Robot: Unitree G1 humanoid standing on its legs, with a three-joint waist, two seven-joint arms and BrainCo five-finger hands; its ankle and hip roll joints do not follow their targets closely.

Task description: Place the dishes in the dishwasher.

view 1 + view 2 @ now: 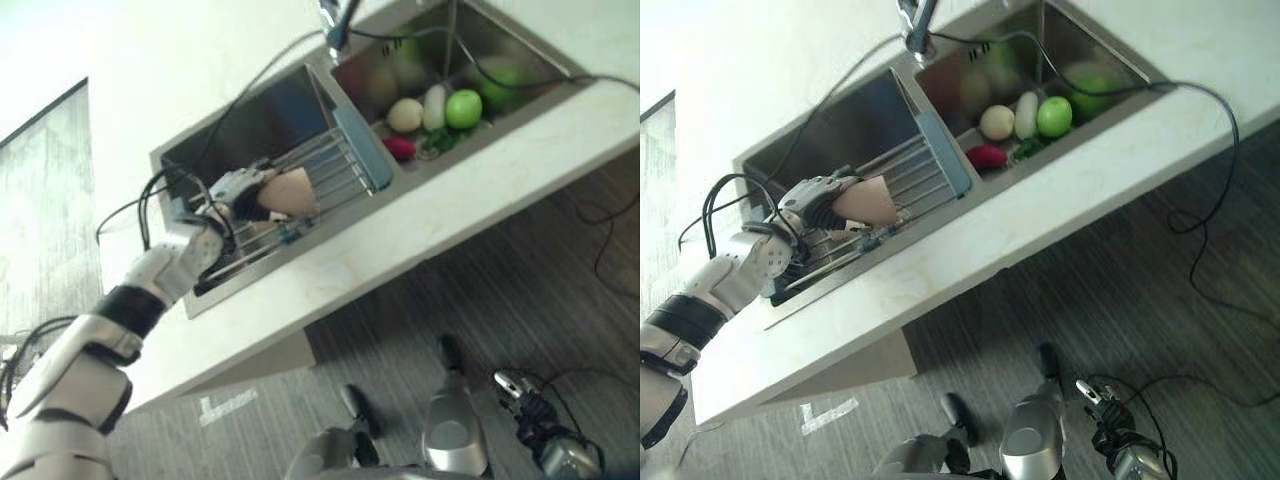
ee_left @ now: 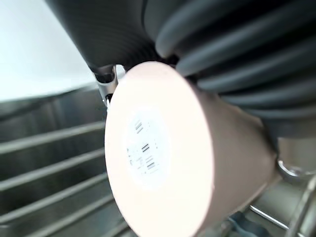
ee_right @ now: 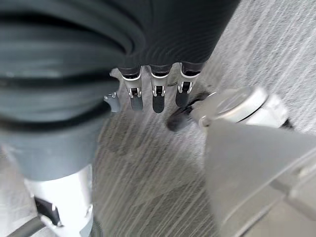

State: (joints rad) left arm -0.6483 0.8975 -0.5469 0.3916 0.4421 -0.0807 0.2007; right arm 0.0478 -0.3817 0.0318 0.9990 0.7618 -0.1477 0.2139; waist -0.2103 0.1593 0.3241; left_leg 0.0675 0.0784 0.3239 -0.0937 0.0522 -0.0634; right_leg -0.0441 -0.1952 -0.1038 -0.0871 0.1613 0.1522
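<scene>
A pale pink cup [image 2: 163, 158] lies on its side in my left hand [image 1: 235, 195], its stickered base facing the wrist camera. The fingers are curled round the cup [image 1: 290, 192], which hangs just above a wire rack [image 1: 330, 165] in the left basin of a steel sink [image 1: 175, 155]. My right hand [image 1: 535, 415] hangs low beside my body over the floor, its fingers [image 3: 155, 96] relaxed and holding nothing.
The right basin holds a green apple [image 1: 463, 108], a white vegetable [image 1: 433, 105], a pale round one [image 1: 404, 115] and a red one [image 1: 398, 148]. The wire rack's blue-grey end piece sits at the divider below the faucet [image 1: 335, 25]. The light counter [image 1: 400, 240] runs along the front.
</scene>
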